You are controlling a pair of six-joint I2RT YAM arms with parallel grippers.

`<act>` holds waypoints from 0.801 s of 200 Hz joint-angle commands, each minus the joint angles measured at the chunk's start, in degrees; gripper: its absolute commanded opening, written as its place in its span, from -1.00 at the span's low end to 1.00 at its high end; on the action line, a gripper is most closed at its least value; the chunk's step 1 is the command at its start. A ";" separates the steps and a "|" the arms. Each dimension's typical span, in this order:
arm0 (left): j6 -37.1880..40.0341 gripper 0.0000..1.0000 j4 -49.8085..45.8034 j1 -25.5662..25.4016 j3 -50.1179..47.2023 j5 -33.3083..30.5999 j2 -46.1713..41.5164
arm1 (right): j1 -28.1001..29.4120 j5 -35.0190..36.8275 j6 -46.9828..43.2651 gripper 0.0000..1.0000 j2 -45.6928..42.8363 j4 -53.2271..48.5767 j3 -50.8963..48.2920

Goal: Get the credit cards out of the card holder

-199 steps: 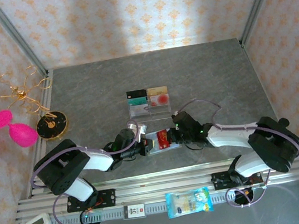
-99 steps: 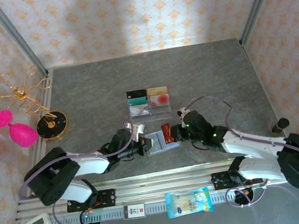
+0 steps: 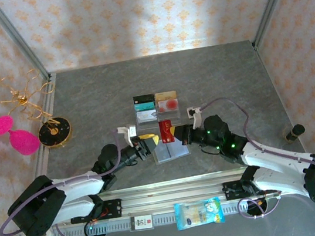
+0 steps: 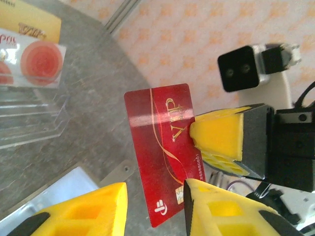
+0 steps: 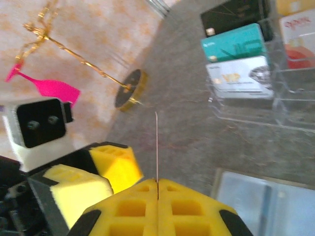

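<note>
- Snack packet (image 3: pixel 199 212) lay on the near shelf in front of my bases, with a white timer (image 3: pixel 38 235) well off to its left.
- My right gripper (image 5: pixel 157 184) was clenched on a red credit card (image 4: pixel 162 147), pinching it by one side.
- My left gripper (image 3: pixel 151 141) stood released, jaws apart, with one finger just beside the card's lower end.
- The card holder (image 3: pixel 171 151) lay open and flat beneath both grippers, its pale inside facing up.
- Just beyond it stood a clear tray (image 3: pixel 157 117) with more cards (image 5: pixel 234 44) upright in it: black, teal, pale grey, red-and-white.
- Far left, a gold wire stand (image 3: pixel 21 101) and a pink glass (image 3: pixel 15 136) stood well apart from my work.
</note>
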 commanded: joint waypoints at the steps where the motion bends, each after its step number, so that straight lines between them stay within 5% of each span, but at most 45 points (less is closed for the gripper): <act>1: -3.75 -0.31 9.86 0.63 -1.14 0.72 -1.12 | -0.26 -3.75 3.13 -1.00 0.59 8.93 0.73; 108: -8.29 -0.21 16.91 1.07 -3.55 0.18 -1.21 | 3.99 -2.33 3.64 -1.00 4.20 14.98 3.98; 160: -10.70 -0.50 22.07 1.07 -3.56 2.10 -0.08 | 5.36 3.65 5.46 -1.00 6.16 18.95 3.59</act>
